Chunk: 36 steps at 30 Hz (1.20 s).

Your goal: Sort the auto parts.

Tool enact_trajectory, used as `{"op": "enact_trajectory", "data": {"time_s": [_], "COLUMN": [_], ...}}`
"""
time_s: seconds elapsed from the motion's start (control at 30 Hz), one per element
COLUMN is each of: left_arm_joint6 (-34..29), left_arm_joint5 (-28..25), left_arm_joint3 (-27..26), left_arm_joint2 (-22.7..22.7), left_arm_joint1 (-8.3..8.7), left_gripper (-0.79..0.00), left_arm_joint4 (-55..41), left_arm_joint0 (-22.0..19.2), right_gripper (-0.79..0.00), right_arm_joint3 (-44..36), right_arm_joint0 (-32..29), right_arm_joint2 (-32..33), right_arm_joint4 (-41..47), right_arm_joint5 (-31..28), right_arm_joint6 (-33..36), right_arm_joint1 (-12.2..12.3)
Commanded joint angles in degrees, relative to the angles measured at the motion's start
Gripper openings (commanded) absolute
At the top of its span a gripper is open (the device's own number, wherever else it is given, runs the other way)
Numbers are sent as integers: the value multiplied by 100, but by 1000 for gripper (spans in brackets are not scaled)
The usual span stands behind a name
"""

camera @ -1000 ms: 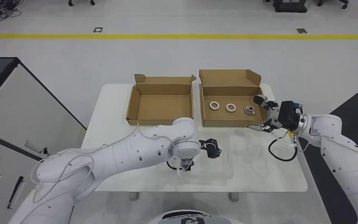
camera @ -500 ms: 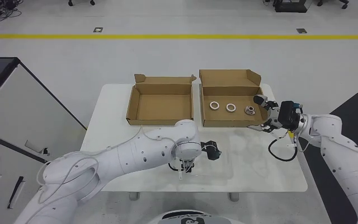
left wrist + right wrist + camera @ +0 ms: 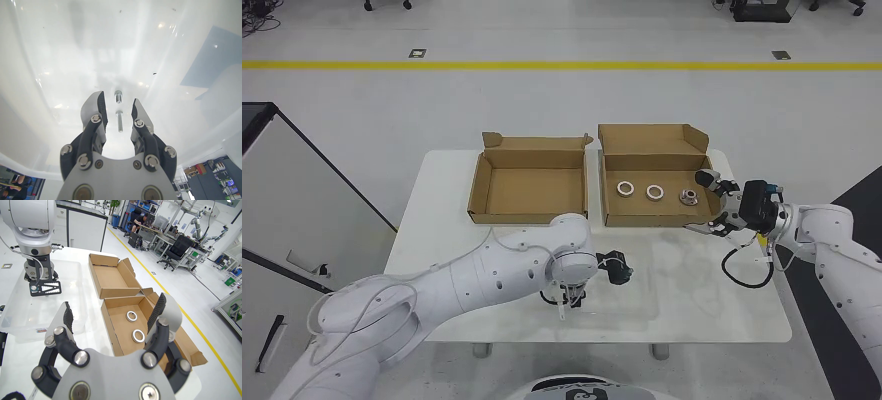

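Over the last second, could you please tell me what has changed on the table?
The left gripper, open over a short bolt and a long bolt in the clear bin, drifted slightly leftward in the top view; nothing was grasped or released. The right gripper, open beside the right box, the left box and the rings stayed put.

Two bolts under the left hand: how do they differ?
Length: the short bolt has a stubby shank, the long bolt a much longer one. Place: the short bolt lies level with the fingertips of the left hand, the long bolt deeper between its open fingers. Both are silver, lie flat in the clear bin, in line, not touching, ungrasped.
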Motion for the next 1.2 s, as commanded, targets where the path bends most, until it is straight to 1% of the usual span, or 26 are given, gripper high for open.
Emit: {"op": "enact_trajectory", "data": {"time_s": [0.0,0.17,0.3,0.33,0.4,0.43,0.47,0.57,0.67,0.73,0.83,0.97,1.03,1.17], "left_arm_joint6": [14,29,63,76,104,116,173,239,246,162,-100,-100,-100,-100], "left_arm_joint5": [-21,-83,-138,-159,-163,-129,-124,-148,-99,-92,55,283,436,808], "left_arm_joint3": [29,120,200,227,305,349,358,385,300,141,-236,-743,-1018,-1444], "left_arm_joint2": [-9,-31,-49,-52,-65,-76,-94,-142,-242,-335,-494,-507,-433,-302], "left_arm_joint1": [-3,-13,-31,-36,-47,-54,-61,-65,-44,-12,59,225,325,527], "left_gripper": [-449,-459,-499,-536,-650,-767,-785,-785,-785,-785,-785,-785,-785,-785], "left_arm_joint4": [6,0,-10,-9,-24,-29,-53,-63,-112,-167,-158,-149,-216,-639], "left_arm_joint0": [16,51,71,74,87,93,104,107,93,53,-54,-317,-532,-988], "right_gripper": [0,0,0,0,0,0,0,0,0,0,0,0,0,0], "right_arm_joint3": [0,0,0,0,0,0,0,0,0,0,0,0,0,0], "right_arm_joint0": [0,0,0,0,0,0,0,0,0,0,0,0,0,0], "right_arm_joint2": [-1,-1,-1,-1,-1,-1,-1,-1,-1,-1,-1,-1,-1,-1], "right_arm_joint4": [-1,-1,-1,-1,-1,-1,-1,-1,-1,-1,-1,-1,-1,-1], "right_arm_joint5": [0,0,0,0,0,0,0,0,0,0,0,0,0,0], "right_arm_joint6": [-7,-7,-7,-7,-7,-7,-7,-7,-7,-7,-7,-7,-7,-7], "right_arm_joint1": [0,0,0,0,0,0,0,0,0,0,0,0,0,0]}}
